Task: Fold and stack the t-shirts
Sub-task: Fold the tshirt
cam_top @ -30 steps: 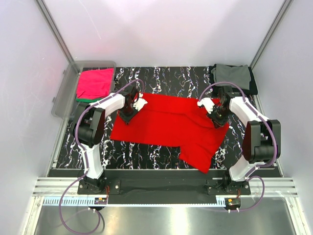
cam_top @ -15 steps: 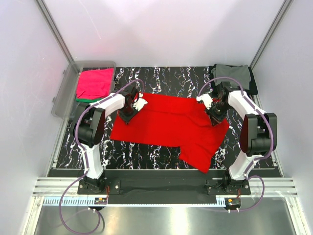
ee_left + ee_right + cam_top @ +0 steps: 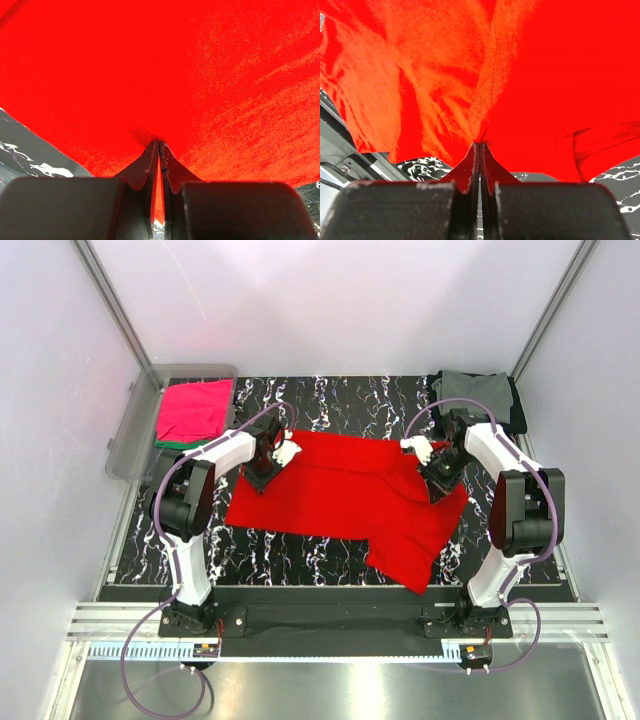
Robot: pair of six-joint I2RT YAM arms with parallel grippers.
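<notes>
Left arm [image 3: 190, 498] and right arm [image 3: 522, 512] stretched forward, left end effector [image 3: 158, 146] pinched nearly closed, right end effector [image 3: 479, 146] fully closed

A clear plastic bin [image 3: 125, 440] sits at the far-left corner of a black, white-veined tabletop [image 3: 340, 400], overhanging its left edge; white panels [image 3: 330, 300] wall the cell, with aluminium rails [image 3: 110, 622] and a brushed metal sheet [image 3: 350, 685] along the near side

No readable text, labels, brands, numbers or signs anywhere in view.
</notes>
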